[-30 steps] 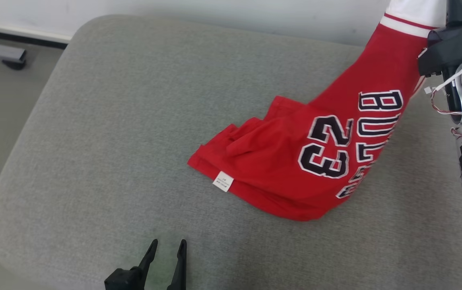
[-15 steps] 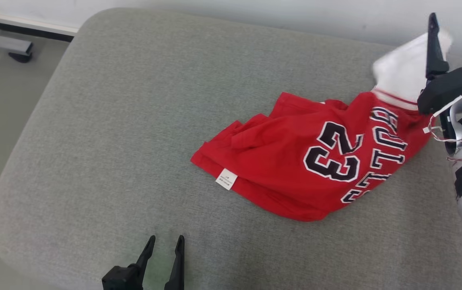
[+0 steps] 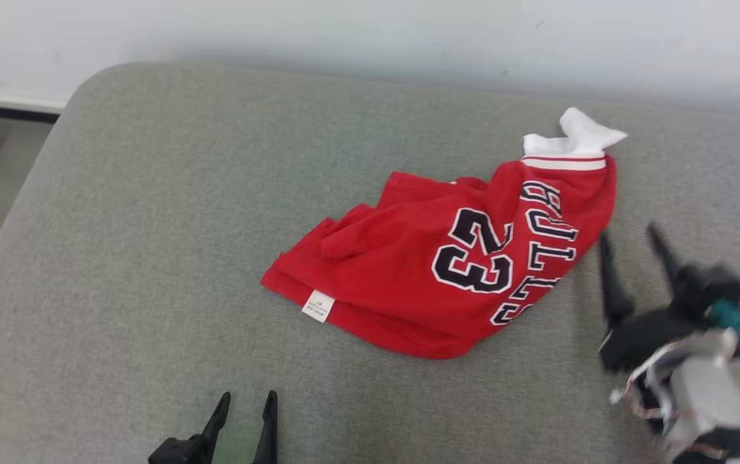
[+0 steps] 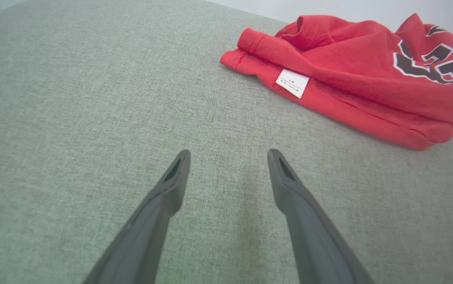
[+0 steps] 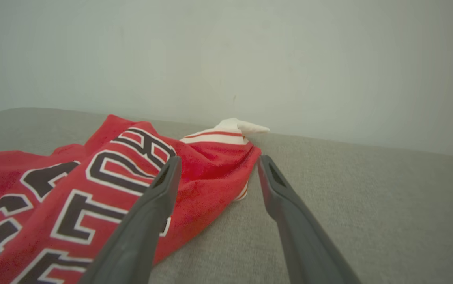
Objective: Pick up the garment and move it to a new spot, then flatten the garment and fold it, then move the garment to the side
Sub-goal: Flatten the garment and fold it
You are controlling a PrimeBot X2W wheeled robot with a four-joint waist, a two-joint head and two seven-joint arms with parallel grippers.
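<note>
Jersey loose on the cushion, nothing gripped.
I see the red jersey (image 3: 447, 270) crumpled right of centre on the cushion (image 3: 151, 258). My left fingers (image 3: 218, 412) are spread at its 8 o'clock, well apart from it, and my right fingers (image 3: 608, 274) are spread at its 3 o'clock, just beside it.

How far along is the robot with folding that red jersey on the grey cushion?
Looks done: the red jersey lies on the grey cushion, free of both grippers, so the move seems finished. In hand: nothing; the right gripper stands open beside the lettered edge, the left gripper open too. Left: it is bunched and creased, so flattening, folding and moving aside remain.
</note>
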